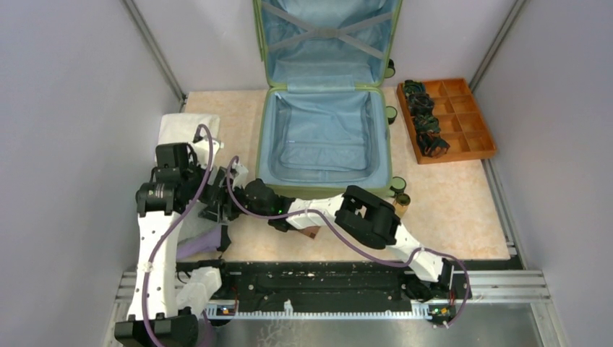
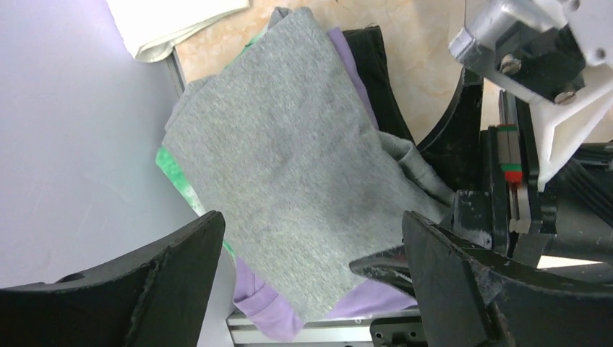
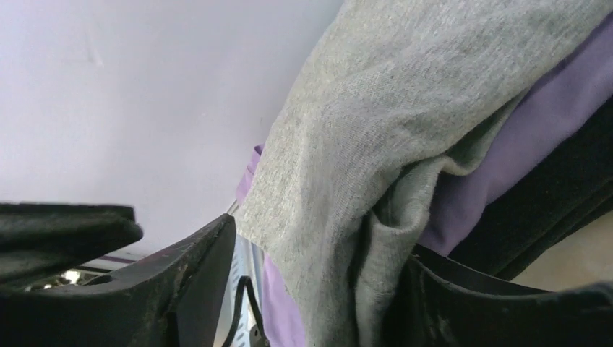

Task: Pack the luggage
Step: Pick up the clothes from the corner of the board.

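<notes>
We find the luggage [image 1: 325,144] lying open at far centre, lining bare, ready for loading. Our right arm [image 1: 361,213] reaches low across to the clothes pile [image 1: 199,242]; the right claw [image 3: 318,246] straddles the grey top [image 2: 289,166] at its fold, pinched or not we cannot tell. The left claw [image 2: 311,231] hovers above, jaws wide.

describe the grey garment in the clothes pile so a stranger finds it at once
Find the open green suitcase mid-table; a clothes pile sits at its near left, by the wall. The grey garment is the folded top piece, over a purple layer, a green layer and a black layer.
</notes>
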Tool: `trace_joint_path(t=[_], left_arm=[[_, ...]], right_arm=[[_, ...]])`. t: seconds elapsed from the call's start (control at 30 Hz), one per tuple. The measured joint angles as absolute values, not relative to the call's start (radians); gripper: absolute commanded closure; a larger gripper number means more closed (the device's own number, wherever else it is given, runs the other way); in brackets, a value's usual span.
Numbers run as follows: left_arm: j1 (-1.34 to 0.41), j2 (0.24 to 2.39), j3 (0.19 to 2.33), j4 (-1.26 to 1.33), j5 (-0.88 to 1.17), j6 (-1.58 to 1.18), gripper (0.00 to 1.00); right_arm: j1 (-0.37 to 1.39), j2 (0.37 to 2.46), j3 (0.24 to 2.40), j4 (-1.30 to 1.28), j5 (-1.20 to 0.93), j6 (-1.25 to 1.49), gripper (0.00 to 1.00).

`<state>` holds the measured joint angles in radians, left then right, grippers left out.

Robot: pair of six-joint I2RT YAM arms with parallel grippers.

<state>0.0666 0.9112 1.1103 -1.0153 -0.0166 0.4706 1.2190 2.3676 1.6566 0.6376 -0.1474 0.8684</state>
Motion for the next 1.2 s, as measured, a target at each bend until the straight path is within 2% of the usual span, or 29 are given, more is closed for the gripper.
trace_joint_path(t=[0.1, 0.23, 0.4, 0.47, 0.6, 0.67, 0.77, 0.9, 0.97, 1.03, 1.2], left_arm=[[0.064, 0.898, 1.11, -1.03, -0.043, 0.461, 0.02], [0.063, 0.876, 1.11, -1.044, -0.077, 0.452, 0.02], [0.063, 0.855, 1.11, -1.046, -0.159, 0.44, 0.02], [0.063, 0.85, 1.108, -1.037, -0.204, 0.439, 0.02], [0.063, 0.831, 1.103, -1.009, -0.264, 0.439, 0.02], [0.063, 0.824, 1.101, -0.999, -0.282, 0.439, 0.01], [0.063, 0.817, 1.088, -0.987, -0.298, 0.439, 0.02], [0.063, 0.804, 1.071, -0.988, -0.307, 0.44, 0.02], [0.063, 0.8, 1.069, -0.987, -0.307, 0.44, 0.01], [0.063, 0.795, 1.069, -0.987, -0.306, 0.439, 0.02], [0.063, 0.797, 1.071, -0.988, -0.309, 0.422, 0.02]], right_arm=[[1.22, 2.368, 1.658, 0.628, -0.132, 0.867, 0.39], [1.22, 2.368, 1.667, 0.609, -0.125, 0.868, 0.49], [1.22, 2.358, 1.668, 0.568, -0.125, 0.874, 0.73], [1.22, 2.338, 1.649, 0.546, -0.12, 0.871, 0.76], [1.22, 2.275, 1.6, 0.501, -0.11, 0.859, 0.89], [1.219, 2.257, 1.598, 0.485, -0.113, 0.856, 0.89], [1.218, 2.252, 1.622, 0.458, -0.138, 0.858, 0.75], [1.21, 2.271, 1.703, 0.403, -0.2, 0.876, 0.69], [1.206, 2.275, 1.726, 0.389, -0.218, 0.881, 0.79], [1.203, 2.277, 1.737, 0.373, -0.233, 0.887, 1.0], [1.181, 2.307, 1.797, 0.293, -0.279, 0.908, 1.0]])
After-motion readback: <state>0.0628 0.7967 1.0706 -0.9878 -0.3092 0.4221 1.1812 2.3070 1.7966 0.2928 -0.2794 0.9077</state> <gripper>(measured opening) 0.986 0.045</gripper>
